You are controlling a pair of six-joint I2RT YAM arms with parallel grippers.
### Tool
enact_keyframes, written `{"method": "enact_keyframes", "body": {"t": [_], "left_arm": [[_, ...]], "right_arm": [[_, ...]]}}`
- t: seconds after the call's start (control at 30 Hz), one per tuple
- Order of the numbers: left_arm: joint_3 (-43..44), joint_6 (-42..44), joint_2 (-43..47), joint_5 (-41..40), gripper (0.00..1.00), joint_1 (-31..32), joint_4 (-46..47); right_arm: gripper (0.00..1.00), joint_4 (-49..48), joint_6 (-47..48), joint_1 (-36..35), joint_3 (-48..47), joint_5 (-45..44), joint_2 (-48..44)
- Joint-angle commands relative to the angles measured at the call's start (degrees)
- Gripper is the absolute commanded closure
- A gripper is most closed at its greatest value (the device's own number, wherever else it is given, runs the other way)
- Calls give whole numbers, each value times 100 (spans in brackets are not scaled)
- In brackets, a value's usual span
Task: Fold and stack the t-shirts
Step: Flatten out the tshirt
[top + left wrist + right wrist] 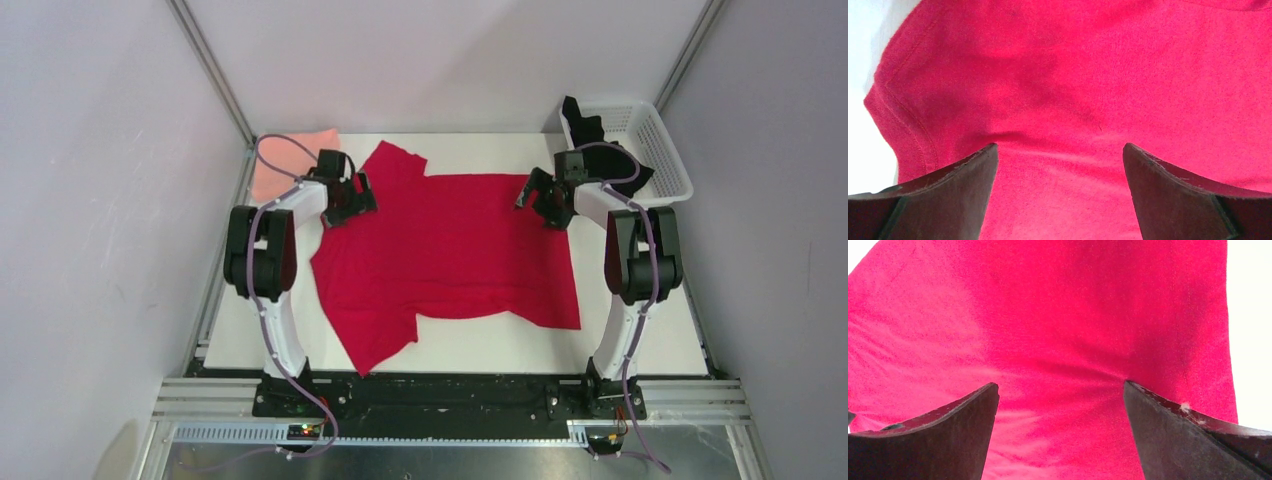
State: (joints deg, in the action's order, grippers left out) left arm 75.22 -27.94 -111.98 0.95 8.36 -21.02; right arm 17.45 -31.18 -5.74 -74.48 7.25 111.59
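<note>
The bright red t-shirt [450, 250] lies spread over the middle of the white table, one sleeve at the far left and one at the near left. My left gripper [352, 200] is open at the shirt's far left edge, its jaws wide apart over red cloth [1073, 100] with nothing between them. My right gripper [540, 200] is open at the shirt's far right corner, jaws wide over red cloth [1058, 330]. The salmon-pink t-shirt [285, 160] lies folded at the far left corner. The black t-shirt [600, 150] hangs out of the basket.
A white plastic mesh basket [655, 135] stands at the far right corner. Grey walls and metal frame posts close in the table on three sides. The table's bare white surface [500, 345] shows near the front edge.
</note>
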Motion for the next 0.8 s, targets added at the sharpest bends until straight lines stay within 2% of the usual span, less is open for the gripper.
{"method": "enact_keyframes", "body": {"t": [0.0,0.17,0.27,0.33,0.43,0.57,0.77], "left_arm": [[897,437,-657,806,0,-229,-428],[1345,630,-640,361,0,-254,-672],[1307,709,-425,381,0,-256,-679],[1338,733,-163,452,0,-230,-681],[1227,689,285,313,0,-88,-672],[507,713,1320,-133,0,406,-676],[-1502,223,3354,-1080,0,1515,-669]], "right_arm": [[1,642,438,117,-445,-4,452],[1,851,544,94,-983,-54,712],[0,1065,788,-29,-1281,-733,610],[1,1169,1060,-161,-1403,-1024,430],[1,1042,1197,-343,-1312,-1016,-154],[1,1035,1288,-791,-793,-1592,-1110],[1,877,690,-1130,839,-1847,-3004]]}}
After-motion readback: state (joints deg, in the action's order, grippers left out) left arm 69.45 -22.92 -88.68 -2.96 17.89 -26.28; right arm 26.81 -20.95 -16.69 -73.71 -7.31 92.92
